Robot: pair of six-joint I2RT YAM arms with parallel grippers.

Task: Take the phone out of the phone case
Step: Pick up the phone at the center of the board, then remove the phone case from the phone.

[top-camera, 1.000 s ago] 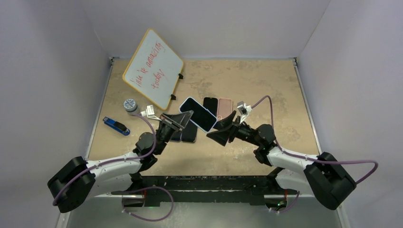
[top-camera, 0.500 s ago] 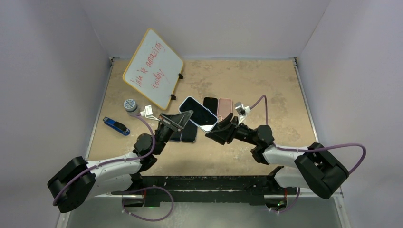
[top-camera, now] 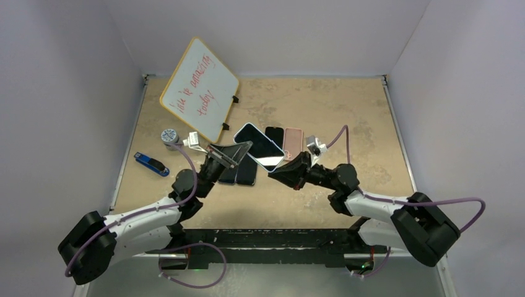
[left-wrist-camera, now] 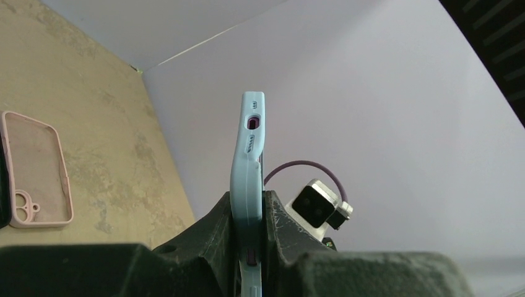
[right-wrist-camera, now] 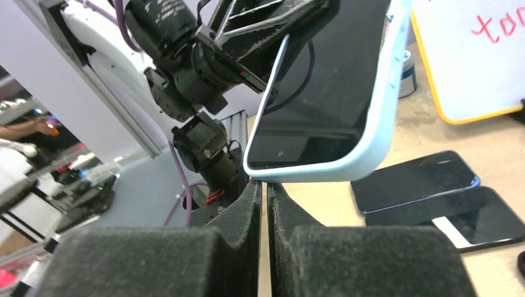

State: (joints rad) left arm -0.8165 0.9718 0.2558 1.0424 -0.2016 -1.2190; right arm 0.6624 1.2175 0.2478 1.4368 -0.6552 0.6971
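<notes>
Phone [top-camera: 260, 145] sits in its pale blue phone case [right-wrist-camera: 371, 148], held up off the table [top-camera: 347, 111], tilted, screen toward the overhead camera. Not yet separated: the case rim wraps the glass edge along every side the right wrist view shows

Left gripper [left-wrist-camera: 249, 213] is clenched on the phone case across its thickness, one pad on the front and one on the back. The port end stands clear above the fingers. Case bulges slightly just above the grip, so it looks soft

Right gripper [right-wrist-camera: 265, 185] is pressed together with nothing visible between its pads. Tips sit just under the case's lower corner; touching or a hair apart, cannot tell

Step in hand, by my reading: start the free corner of the case off the phone

Doing it well:
- Use the closed tips as a wedge on the rim at that corner and roll it back from the glass. A push on the whole body probably only pivots it in the left grip
- Left pads pin phone and case together, so expect release at the free end first, then a regrip
- Keep the push short and slow. A soft rim can let go suddenly, and the dark phones [right-wrist-camera: 415, 179] and the empty pink case [left-wrist-camera: 37, 167] lie on the table underneath
</notes>
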